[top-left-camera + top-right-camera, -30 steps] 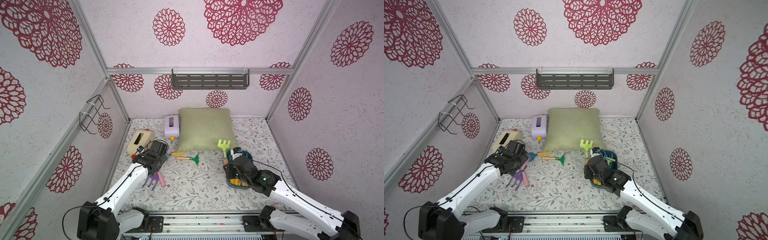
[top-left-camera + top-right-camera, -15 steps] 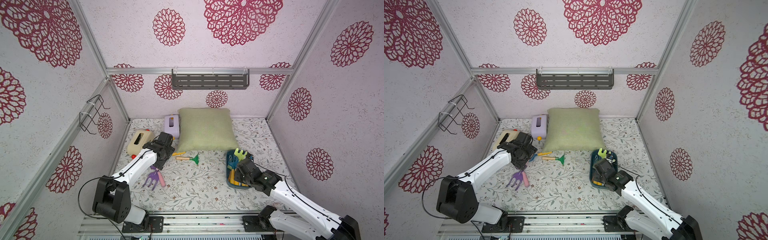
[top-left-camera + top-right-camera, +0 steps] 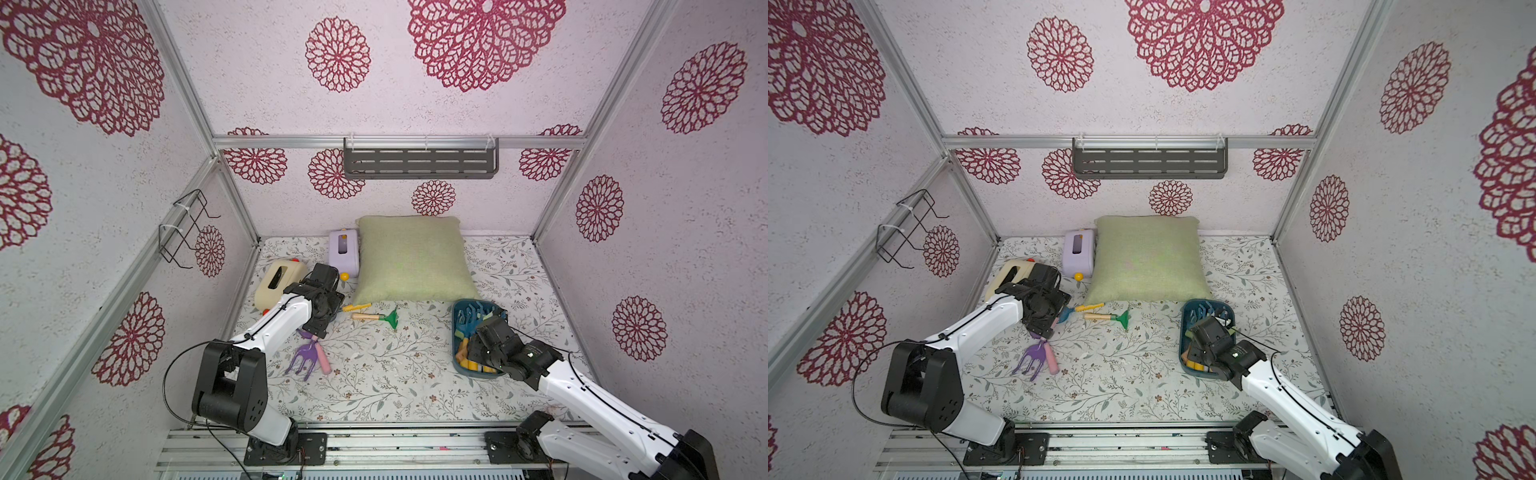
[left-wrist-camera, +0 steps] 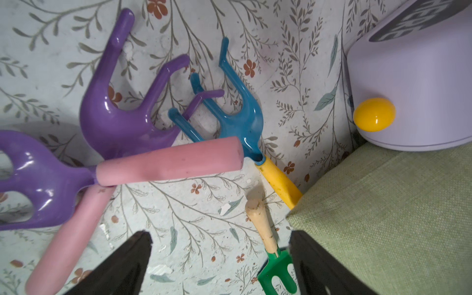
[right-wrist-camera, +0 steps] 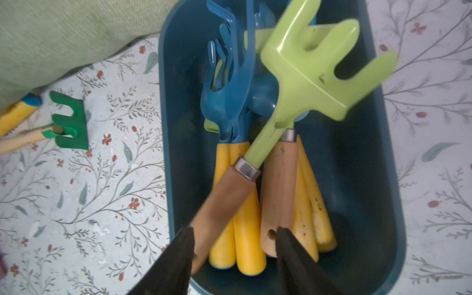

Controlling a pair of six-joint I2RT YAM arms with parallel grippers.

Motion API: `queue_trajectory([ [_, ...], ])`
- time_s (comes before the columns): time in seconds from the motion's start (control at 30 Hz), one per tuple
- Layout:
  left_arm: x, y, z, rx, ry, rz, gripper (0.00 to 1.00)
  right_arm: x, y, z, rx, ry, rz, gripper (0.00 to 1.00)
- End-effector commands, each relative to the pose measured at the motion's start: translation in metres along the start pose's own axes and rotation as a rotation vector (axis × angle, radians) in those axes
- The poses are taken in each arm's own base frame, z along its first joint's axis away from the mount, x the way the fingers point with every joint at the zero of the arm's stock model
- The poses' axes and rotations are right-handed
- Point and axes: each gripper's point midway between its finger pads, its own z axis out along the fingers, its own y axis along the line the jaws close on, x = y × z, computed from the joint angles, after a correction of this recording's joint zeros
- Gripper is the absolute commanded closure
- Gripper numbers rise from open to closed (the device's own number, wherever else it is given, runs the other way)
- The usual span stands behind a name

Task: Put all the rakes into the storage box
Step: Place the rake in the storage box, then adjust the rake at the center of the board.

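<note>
The light green rake [image 5: 306,63] with a wooden handle lies slanted in the dark teal storage box [image 5: 370,178], on top of several blue and yellow-handled tools. My right gripper [image 5: 235,229] hangs over the box's near end [image 3: 454,332], open, and the handle's end leans against one finger [image 5: 178,245]. In both top views the right gripper [image 3: 1200,353] covers part of the storage box [image 3: 1182,332]. My left gripper [image 4: 219,233] is open and empty, low over the floor by the pillow's corner, with a small green rake [image 4: 265,229] on the floor to its right.
On the floor lie the small green rake [image 3: 378,318], a blue rake with a yellow handle [image 4: 240,120] and two purple tools with pink handles [image 3: 305,355]. A green pillow [image 3: 411,257], a lilac box [image 3: 344,253] and a cream box [image 3: 278,282] stand at the back left.
My right gripper has lowered the light green rake from above the box's far end into the box and opened. My left arm has moved from over the purple tools towards the pillow's corner.
</note>
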Motion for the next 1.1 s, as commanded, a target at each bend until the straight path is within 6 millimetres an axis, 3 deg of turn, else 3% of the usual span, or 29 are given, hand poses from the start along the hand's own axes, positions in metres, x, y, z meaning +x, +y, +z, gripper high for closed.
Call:
queue_trajectory([
  [0.0,-0.025,-0.015,-0.004,0.046,-0.078,0.021,0.09,-0.018,0.012,-0.019,-0.064,-0.058,-0.02,0.36],
  [0.1,-0.04,-0.026,0.001,0.077,-0.121,0.078,0.19,-0.025,0.021,-0.031,-0.125,-0.086,-0.036,0.35],
  [0.23,-0.049,-0.026,0.014,0.034,-0.122,0.136,0.33,-0.028,0.035,-0.043,-0.218,-0.103,-0.077,0.3],
  [0.47,-0.042,-0.024,0.045,-0.014,-0.079,0.224,0.56,-0.021,0.064,-0.055,-0.39,-0.08,-0.171,0.23],
  [0.57,-0.027,-0.019,0.059,-0.029,-0.024,0.261,0.67,-0.015,0.08,-0.06,-0.484,-0.06,-0.228,0.05],
  [0.63,-0.015,-0.013,0.064,-0.038,-0.002,0.285,0.69,-0.012,0.088,-0.062,-0.53,-0.046,-0.252,0.01],
  [1.07,0.083,0.01,0.048,0.006,0.064,0.464,0.68,0.006,0.11,-0.045,-0.625,0.039,-0.304,0.01],
])
